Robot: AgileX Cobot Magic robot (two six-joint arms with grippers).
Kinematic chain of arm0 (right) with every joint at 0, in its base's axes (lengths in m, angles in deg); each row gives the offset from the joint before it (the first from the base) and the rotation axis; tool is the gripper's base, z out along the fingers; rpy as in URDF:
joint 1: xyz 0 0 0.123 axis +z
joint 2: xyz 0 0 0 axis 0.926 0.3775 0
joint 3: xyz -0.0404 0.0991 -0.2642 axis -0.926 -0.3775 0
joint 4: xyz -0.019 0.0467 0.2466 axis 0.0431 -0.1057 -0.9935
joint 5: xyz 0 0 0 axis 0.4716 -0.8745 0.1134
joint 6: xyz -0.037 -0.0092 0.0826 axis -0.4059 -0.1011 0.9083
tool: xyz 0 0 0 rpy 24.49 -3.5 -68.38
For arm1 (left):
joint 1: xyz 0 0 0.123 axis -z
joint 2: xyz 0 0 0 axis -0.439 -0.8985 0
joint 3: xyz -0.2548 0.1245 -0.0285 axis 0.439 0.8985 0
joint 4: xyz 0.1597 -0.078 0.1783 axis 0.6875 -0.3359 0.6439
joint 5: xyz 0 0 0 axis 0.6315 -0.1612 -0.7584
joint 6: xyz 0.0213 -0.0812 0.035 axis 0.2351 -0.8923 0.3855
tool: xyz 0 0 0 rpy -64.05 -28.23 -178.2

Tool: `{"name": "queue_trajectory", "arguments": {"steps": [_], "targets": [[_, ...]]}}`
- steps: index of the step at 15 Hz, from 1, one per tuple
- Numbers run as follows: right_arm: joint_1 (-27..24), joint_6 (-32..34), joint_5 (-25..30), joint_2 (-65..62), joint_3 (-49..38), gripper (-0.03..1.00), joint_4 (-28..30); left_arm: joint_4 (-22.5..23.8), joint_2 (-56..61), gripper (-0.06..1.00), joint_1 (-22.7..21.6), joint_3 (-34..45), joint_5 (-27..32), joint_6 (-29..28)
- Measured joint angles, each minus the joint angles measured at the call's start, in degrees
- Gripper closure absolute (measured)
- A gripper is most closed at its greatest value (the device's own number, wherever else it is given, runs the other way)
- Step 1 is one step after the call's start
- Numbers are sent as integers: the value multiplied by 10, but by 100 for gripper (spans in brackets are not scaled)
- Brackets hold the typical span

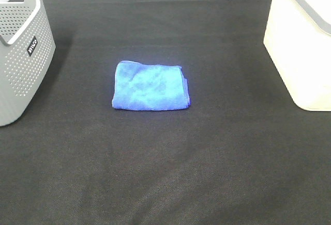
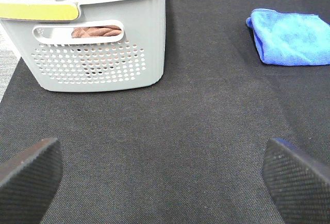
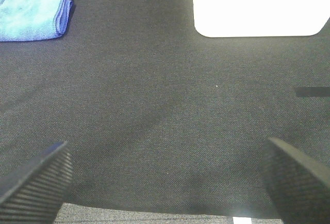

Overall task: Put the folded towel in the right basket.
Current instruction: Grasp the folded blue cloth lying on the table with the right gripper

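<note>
A folded blue towel (image 1: 150, 86) lies flat on the black cloth near the middle of the table. It also shows in the left wrist view (image 2: 291, 37) and in the right wrist view (image 3: 32, 11). The right basket (image 1: 302, 39) is white and stands at the right edge; it shows as a bright white wall in the right wrist view (image 3: 258, 5). Neither arm shows in the exterior high view. My left gripper (image 2: 165, 175) is open and empty, well short of the towel. My right gripper (image 3: 165, 175) is open and empty, between towel and white basket.
A grey perforated basket (image 1: 20, 49) stands at the left edge; the left wrist view shows it (image 2: 98, 44) holding brown and grey cloths. The black cloth (image 1: 165, 173) covers the table. Its front edge shows in the right wrist view (image 3: 154, 214).
</note>
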Motion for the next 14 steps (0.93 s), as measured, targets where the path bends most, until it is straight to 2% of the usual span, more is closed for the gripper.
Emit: {"name": "queue_trajectory", "arguments": {"steps": [14], "targets": [[0, 0, 0, 0, 0, 0, 0, 14, 0, -3, 5, 0, 0, 0]]}}
